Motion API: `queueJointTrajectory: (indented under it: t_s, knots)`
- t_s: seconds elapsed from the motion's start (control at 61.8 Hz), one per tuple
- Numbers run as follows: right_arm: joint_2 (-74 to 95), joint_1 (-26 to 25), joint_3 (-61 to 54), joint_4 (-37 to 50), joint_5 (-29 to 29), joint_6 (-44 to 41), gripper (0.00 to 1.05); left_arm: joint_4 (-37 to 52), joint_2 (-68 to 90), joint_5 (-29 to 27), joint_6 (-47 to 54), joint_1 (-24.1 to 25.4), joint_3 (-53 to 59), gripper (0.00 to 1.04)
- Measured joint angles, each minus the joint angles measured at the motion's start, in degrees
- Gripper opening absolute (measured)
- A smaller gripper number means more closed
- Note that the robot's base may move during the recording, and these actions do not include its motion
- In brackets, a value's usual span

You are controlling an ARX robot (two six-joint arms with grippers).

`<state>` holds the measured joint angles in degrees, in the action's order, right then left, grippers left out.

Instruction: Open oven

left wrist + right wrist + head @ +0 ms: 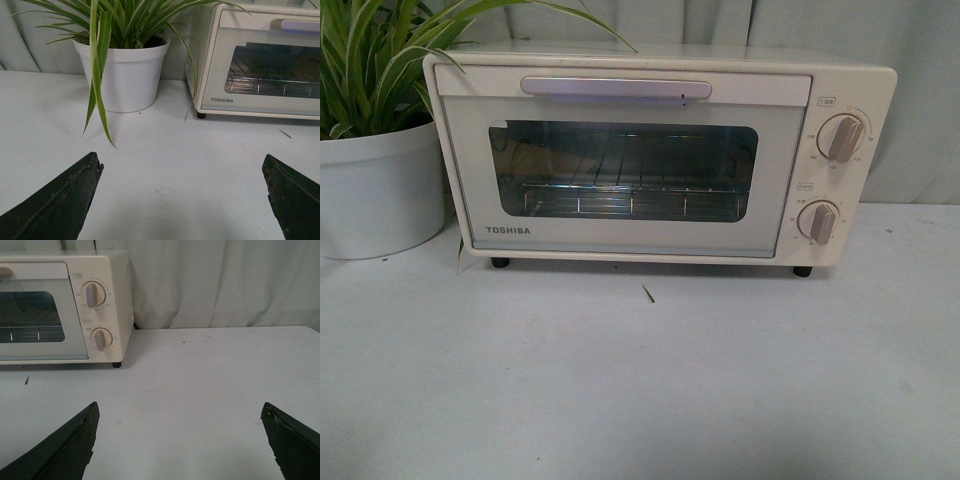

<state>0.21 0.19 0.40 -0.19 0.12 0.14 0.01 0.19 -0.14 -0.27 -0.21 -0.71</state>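
Cream-white boxy glass-door toaster oven [660, 160] sits upper centre of the front frame, door shut. We hold left pincer [182, 162] and right pincer [180, 410] spread wide, empty, over the white worktop [640, 400], likely staged to hook its long pale bar handle [616, 88].

The brand name TOSHIBA is printed in dark capitals on the cream oven [865, 90], at the lower corner of its door [620, 235] on the plant side, just under the glass window [620, 165]. The same word can be read in the left wrist view. A small boxed label is set above the upper knob [842, 137] and above the lower knob [819, 221]. Tiny numbers are ringed around each knob. Both labels and numbers are too small to be read.
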Motion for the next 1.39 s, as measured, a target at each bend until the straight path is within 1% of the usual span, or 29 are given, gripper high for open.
queueJointTrajectory:
  t_s: [0.906,0.971,1.004,1.02,1.068,1.101,1.165,1.198,1.263,1.344,1.392]
  knots:
    - [0.0,0.0,0.0,0.0,0.0,0.0,0.95,-0.04,0.04,-0.33,-0.04,-0.04,-0.02,0.98]
    - [0.0,0.0,0.0,0.0,-0.02,0.0,0.95,-3.78,2.29,-8.26,-3.48,-3.02,-1.18,0.98]
    - [0.0,0.0,0.0,0.0,0.02,0.0,0.95,-4.94,5.2,-12.63,-6.38,-5.57,-1.95,0.98]
    - [0.0,0.0,0.0,0.0,0.04,0.02,0.95,-4.96,5.86,-14.01,-7.58,-6.16,-2.08,0.98]
    - [0.0,0.0,0.0,0.0,-0.02,0.0,0.95,-3.89,10.08,-17.16,-12.46,-10.47,-2.73,0.98]
    - [0.0,0.0,0.0,0.0,-0.02,0.0,0.95,-3.39,12.13,-17.33,-15.02,-12.35,-3.28,0.98]
    - [0.0,0.0,0.0,0.0,-0.02,0.0,0.95,-1.01,18.8,-16.11,-21.68,-16.31,-5.2,0.98]
    - [0.0,0.0,0.0,0.0,-0.02,0.0,0.95,0.83,22.38,-14.78,-25.59,-17.49,-6.23,0.98]
    - [0.0,0.0,0.0,0.0,0.0,0.0,0.95,5.29,30.36,-12.02,-31.78,-19.28,-8.31,0.98]
    - [0.0,0.0,0.0,0.0,0.0,0.0,0.95,11.8,41.86,-10.84,-39.91,-21.05,-11.21,0.98]
    - [0.0,0.0,0.0,0.0,0.0,0.0,0.95,15.19,47.5,-9.22,-42.86,-21.59,-12.59,0.98]
